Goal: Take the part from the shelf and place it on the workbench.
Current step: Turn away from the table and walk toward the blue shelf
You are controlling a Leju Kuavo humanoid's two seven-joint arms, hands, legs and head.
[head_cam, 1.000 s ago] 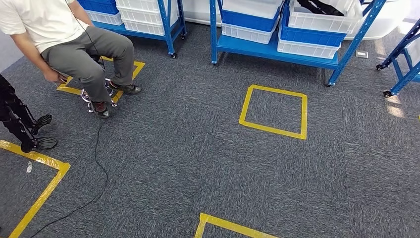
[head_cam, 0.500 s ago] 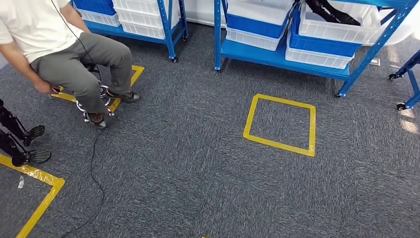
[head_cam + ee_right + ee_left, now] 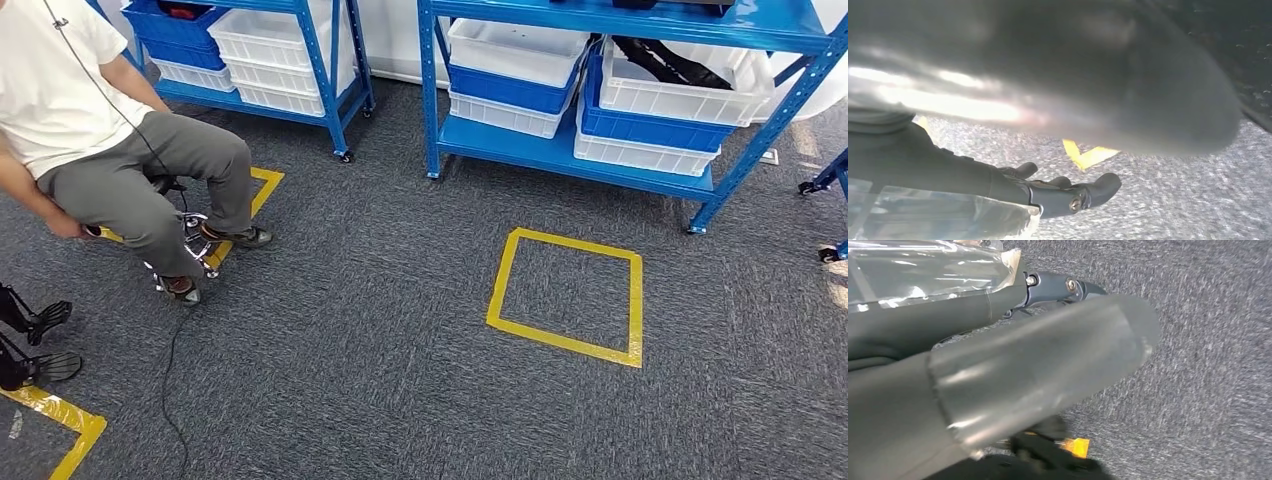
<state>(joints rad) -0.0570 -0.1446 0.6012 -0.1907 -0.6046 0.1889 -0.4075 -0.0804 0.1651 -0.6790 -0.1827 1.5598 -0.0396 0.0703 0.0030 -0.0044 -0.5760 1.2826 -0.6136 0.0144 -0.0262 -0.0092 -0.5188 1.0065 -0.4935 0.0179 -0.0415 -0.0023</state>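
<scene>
**Head view: shelves in front, both hands hold nothing**

Head view looks down at a grey carpet [image 3: 380,380]. A blue shelf [image 3: 560,152] stands at the far side, on the right. On its low board sit stacks of white and blue bins. The top white bin [image 3: 690,85] on the right side of that shelf has a long black part [image 3: 668,60] lying in it. The part is inside the bin and leans across it. It is well apart from both robot hands.

A second blue shelf [image 3: 322,70] stands to the left, with more white and blue bins on it.

A yellow tape square [image 3: 566,337] is stuck on the carpet, just in front of the right shelf.

A person [image 3: 90,130] in a white shirt and grey trousers sits on a low stool [image 3: 195,235] at the left. A thin black cable [image 3: 170,370] runs from the person down across the carpet. Near the left edge stands a black frame with flat feet [image 3: 35,345]. A strip of yellow tape [image 3: 60,420] lies beside those feet.

In the left wrist view, the left hand [image 3: 1013,375] hangs over the carpet. Its thick grey thumb sticks out and is blurry. The hand is loose and has nothing in it.

In the right wrist view, the right hand [image 3: 1038,115] hangs over the carpet too. Its dark fingers [image 3: 1068,192] reach out with a small bend. They are spread and hold nothing.
</scene>
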